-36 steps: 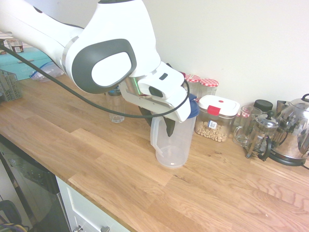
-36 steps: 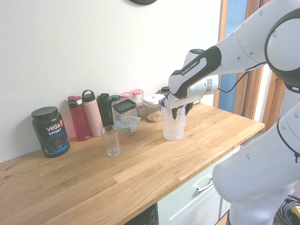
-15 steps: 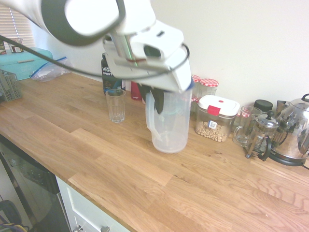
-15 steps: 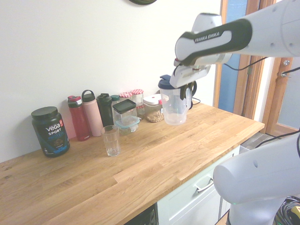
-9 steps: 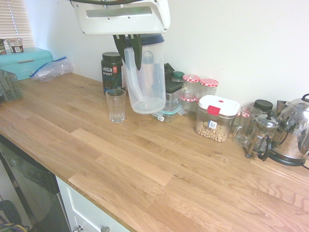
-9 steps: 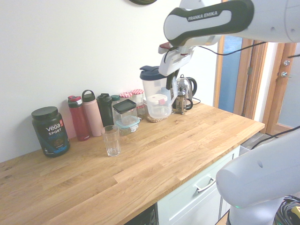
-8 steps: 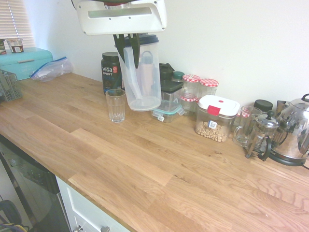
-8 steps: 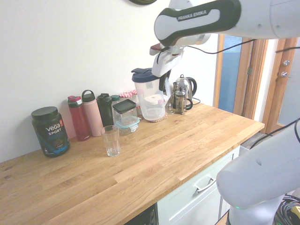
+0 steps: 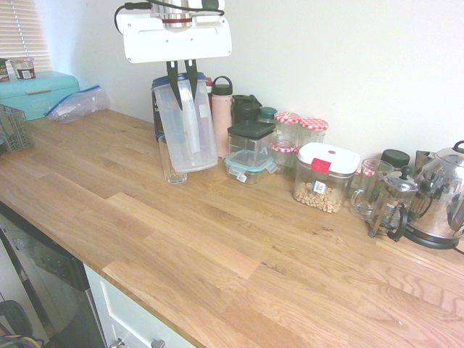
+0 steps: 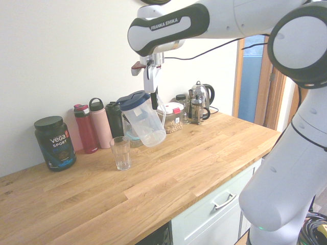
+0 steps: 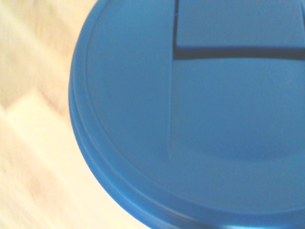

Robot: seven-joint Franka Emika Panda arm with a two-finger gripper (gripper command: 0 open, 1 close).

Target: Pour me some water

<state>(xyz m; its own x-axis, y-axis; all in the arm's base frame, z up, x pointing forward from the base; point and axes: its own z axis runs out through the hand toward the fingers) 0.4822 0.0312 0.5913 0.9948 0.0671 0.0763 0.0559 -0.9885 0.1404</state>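
Observation:
A clear plastic pitcher (image 9: 190, 138) with a blue lid (image 11: 200, 119) hangs in the air, held by its handle in my shut gripper (image 9: 183, 90). In the second exterior view the pitcher (image 10: 147, 125) tilts, its lid end leaning toward the empty drinking glass (image 10: 121, 153), and the gripper (image 10: 154, 102) sits just above it. The glass stands on the wooden counter just below and beside the lid. From the first exterior view the glass (image 9: 168, 172) is mostly hidden behind the pitcher. No water shows in pitcher or glass.
Along the wall stand a black Vega tub (image 10: 55, 143), a red bottle (image 10: 86, 128), a pink bottle (image 9: 221, 105), a dark-lidded container (image 9: 250, 148), a nut box (image 9: 326, 177), a French press (image 9: 391, 203) and a kettle (image 9: 442, 199). A teal box (image 9: 32, 90) sits far left.
The pitcher was lifted off the counter and carried along the wall to the glass. In the last half second it came lower and tilted toward the glass.

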